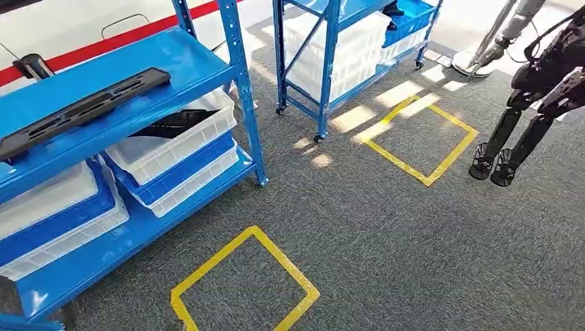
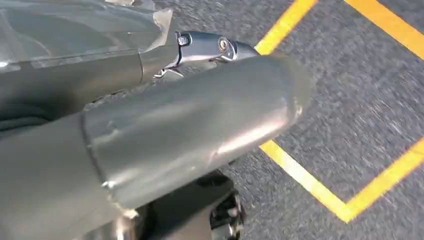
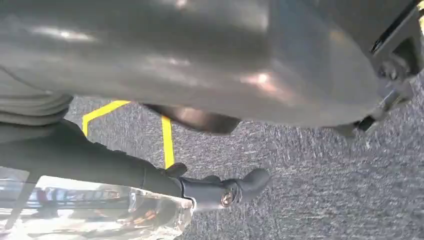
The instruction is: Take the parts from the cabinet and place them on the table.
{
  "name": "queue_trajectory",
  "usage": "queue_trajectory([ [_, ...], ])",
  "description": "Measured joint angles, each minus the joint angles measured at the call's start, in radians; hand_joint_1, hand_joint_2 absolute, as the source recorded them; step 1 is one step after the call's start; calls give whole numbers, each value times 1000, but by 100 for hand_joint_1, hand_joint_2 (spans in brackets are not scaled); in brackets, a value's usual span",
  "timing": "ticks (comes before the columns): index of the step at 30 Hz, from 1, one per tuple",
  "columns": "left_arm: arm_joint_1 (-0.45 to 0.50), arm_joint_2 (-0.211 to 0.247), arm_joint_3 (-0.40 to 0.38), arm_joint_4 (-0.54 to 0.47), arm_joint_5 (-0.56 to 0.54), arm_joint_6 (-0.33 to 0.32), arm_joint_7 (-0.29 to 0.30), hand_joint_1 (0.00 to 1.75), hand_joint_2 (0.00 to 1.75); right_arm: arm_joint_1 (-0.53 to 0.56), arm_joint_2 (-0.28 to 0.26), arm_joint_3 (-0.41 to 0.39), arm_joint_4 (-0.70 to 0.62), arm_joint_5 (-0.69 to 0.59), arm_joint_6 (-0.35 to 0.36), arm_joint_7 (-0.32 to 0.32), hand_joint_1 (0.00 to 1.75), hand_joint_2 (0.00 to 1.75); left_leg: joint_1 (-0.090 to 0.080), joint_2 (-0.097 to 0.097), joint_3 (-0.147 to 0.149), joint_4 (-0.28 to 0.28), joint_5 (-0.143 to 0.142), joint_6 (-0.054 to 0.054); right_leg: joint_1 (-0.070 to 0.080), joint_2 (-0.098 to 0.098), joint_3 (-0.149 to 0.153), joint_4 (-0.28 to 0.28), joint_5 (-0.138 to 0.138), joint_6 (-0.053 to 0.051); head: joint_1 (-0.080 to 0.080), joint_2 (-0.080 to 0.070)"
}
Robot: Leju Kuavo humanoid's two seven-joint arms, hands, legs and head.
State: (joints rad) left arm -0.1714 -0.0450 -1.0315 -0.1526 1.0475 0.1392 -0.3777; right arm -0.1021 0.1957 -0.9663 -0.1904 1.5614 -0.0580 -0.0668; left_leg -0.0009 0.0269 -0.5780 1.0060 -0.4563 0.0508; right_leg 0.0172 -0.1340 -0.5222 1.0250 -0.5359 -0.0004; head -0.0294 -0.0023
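Blue cabinet point(image 1: 124, 76) bears black part point(image 1: 83, 110) | yellow floor square point(image 1: 245, 286) | hands' states unclear

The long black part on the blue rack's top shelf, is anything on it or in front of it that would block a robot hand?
Nothing visible does: the long black part lies bare on the top shelf, its front side open.

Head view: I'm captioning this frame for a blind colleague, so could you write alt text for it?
A long black part lies on the top shelf of a blue rack at left, above white and blue bins. Grey carpet with two yellow tape squares, the nearer one in the foreground, stretches to a second blue rack. Another robot's dark legs stand at right.
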Motion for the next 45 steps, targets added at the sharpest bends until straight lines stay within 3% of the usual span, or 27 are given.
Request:
queue_trajectory([
  [2, -8, -2, 0, 0, 0, 0, 0, 0, 0, 3, 0, 0, 0, 0, 0, 0, 0, 0, 2, -20, 4, -10, 9, 7, -12, 96, -37, 97, -50, -2, 3, 0],
  [5, -15, -8, 0, 0, 3, 18, 10, 0, 0, 8, -5, 0, 0, 0, 0, 2, 0, 0, 4, -63, 1, -9, 12, 8, -29, 125, -132, 291, -111, 6, 3, 0],
  [7, -16, -16, 0, 0, 8, 31, 18, 0, 0, 6, -9, 0, 0, -1, 1, 3, 0, 0, 10, -94, 2, -6, 12, 3, -40, 127, -120, 245, -70, 35, 2, 0],
  [9, -19, -23, 0, 0, 9, 34, 19, 0, 0, 3, -11, 0, 0, -1, 3, 3, 0, 0, 19, -123, 1, 3, 8, -12, -56, 153, -47, 77, 7, 68, 3, 0],
  [10, -20, -24, 0, 0, 9, 35, 20, 0, 0, 5, -10, 0, 1, -1, 4, 3, 0, 0, 20, -134, -7, 13, 4, -21, -69, 209, -25, 16, 21, 77, 6, 0],
  [11, -21, -23, 0, 0, 9, 30, 20, 0, 0, 4, -8, 0, 2, 0, 6, 3, 0, 0, 14, -146, -17, 28, -4, -33, -59, 217, -29, 14, 19, 62, 13, 0],
  [14, -17, -15, 0, 0, 9, 14, 20, 0, 0, 0, -10, 0, 2, -1, 5, 3, 0, 0, 20, -164, -23, 17, 6, -51, -50, 185, -26, 19, 25, 32, 6, 0],
  [15, -15, -10, 0, 0, 9, 13, 20, 0, 0, 0, -6, 0, 2, -1, 5, 3, 0, 0, 25, -162, -26, 22, 5, -52, -62, 171, -25, 15, 29, 24, 6, 0],
  [17, -18, -11, -1, 0, 9, 11, 18, 0, 0, 0, -5, 0, 2, 0, 4, 3, 0, 0, 18, -67, -60, 99, -47, -58, -56, 147, -22, 13, 28, 7, -4, 0],
  [19, -21, -10, -1, 0, 8, 3, 17, 0, 0, 6, -5, 0, 2, 0, 4, 3, 0, 0, 21, -42, -139, 257, -123, -63, -46, 114, -23, 14, 25, -2, -3, 0],
  [21, -18, -10, -1, 0, 8, 0, 17, 0, 0, 7, -7, 0, 2, 0, 4, 4, 0, 0, 21, -35, -176, 329, -133, -64, -40, 85, -23, 14, 22, -6, -3, 0],
  [22, -16, -10, -1, 0, 8, 0, 17, 0, 0, 6, -7, 0, 2, 0, 5, 4, 0, 0, 21, -33, -160, 297, -105, -62, -39, 73, -22, 14, 20, -8, -3, 0],
  [24, -17, -7, -1, 0, 7, 0, 17, 0, 0, 3, -6, 0, 2, 0, 5, 4, 0, 0, 19, -16, -74, 138, -26, -49, -35, 50, -16, 13, 16, -7, -4, 0],
  [25, -18, -6, -1, 0, 7, 0, 16, 0, 0, 1, -5, 0, 2, 0, 5, 4, 0, 0, 12, 31, -25, 52, -1, -36, -33, 40, -11, 13, 13, -7, -4, 0],
  [26, -20, -4, -1, 0, 7, 0, 16, 0, 0, 1, -3, 0, 2, 0, 6, 3, 0, 0, 1, 64, -20, 41, -16, -28, -26, 32, -11, 14, 11, -2, -2, 0],
  [30, -20, -3, -1, 0, 7, 0, 15, 0, 0, -2, -1, 1, 2, 0, 6, 3, 0, 0, -6, 16, -20, 19, -5, -19, -24, -10, 7, 2, 5, 15, -3, 0],
  [31, -16, -6, -1, 0, 7, 0, 14, 0, 0, -2, -3, 2, 1, 0, 6, 3, 0, 0, 11, 3, -4, 3, 7, -18, -24, 19, -3, 16, -3, 20, 1, 0],
  [32, -18, -5, -2, 0, 7, 1, 14, 0, 0, -2, -3, 2, 2, 0, 6, 2, 0, 0, 9, -10, 0, -5, 9, -14, -28, 76, -12, 47, -19, 20, 2, 0],
  [33, -21, -5, -2, 0, 7, 1, 14, 0, 0, 0, -3, 2, 2, 0, 6, 2, 0, 0, 10, -20, -3, -4, 11, -10, -27, 107, -48, 115, -50, 11, 4, 0],
  [35, -20, -6, -2, 0, 7, 1, 14, 0, 0, 3, -5, 2, 2, 0, 6, 2, 0, 0, 10, -51, -5, -4, 11, -8, -34, 122, -122, 255, -101, 6, 5, 0],
  [36, -19, -6, -2, 0, 7, 0, 14, 0, 0, 7, -6, 2, 2, 0, 6, 2, 0, 0, 11, -68, -4, -4, 11, -8, -34, 124, -137, 279, -98, 13, 6, 0],
  [37, -17, -6, -2, 0, 7, 0, 14, 0, 0, 9, -10, 2, 2, 0, 6, 3, 0, 0, 12, -86, -4, -2, 11, -9, -37, 125, -130, 253, -78, 25, 6, 0],
  [39, -16, -8, -2, 0, 8, 0, 14, 0, 0, 7, -13, 2, 2, 0, 6, 3, 0, 0, 20, -117, -4, 7, 7, -17, -49, 138, -65, 107, -5, 54, 5, 0],
  [40, -16, -8, -2, 0, 8, 0, 14, 0, 0, 7, -12, 2, 2, 1, 6, 3, 0, 0, 21, -130, -8, 17, 1, -26, -60, 170, -31, 28, 23, 66, 6, 0],
  [41, -16, -4, -1, 0, 9, 0, 14, 0, 0, 8, -6, 2, 5, 1, 7, 3, 0, 0, 14, -140, -16, 27, -3, -37, -54, 215, -39, 36, 11, 62, 19, 0],
  [42, -17, -5, -2, 0, 9, 0, 14, 0, 0, 7, -9, 2, 4, 1, 7, 3, 0, 0, 15, -149, -23, 37, -7, -41, -58, 214, -35, 31, 15, 46, 15, 0],
  [45, -12, -1, -1, 1, 9, 1, 14, 0, 0, 4, -5, 2, 4, 1, 9, 4, 0, 0, 23, -177, -31, 28, 4, -50, -53, 182, -32, 33, 19, 30, 10, 0],
])
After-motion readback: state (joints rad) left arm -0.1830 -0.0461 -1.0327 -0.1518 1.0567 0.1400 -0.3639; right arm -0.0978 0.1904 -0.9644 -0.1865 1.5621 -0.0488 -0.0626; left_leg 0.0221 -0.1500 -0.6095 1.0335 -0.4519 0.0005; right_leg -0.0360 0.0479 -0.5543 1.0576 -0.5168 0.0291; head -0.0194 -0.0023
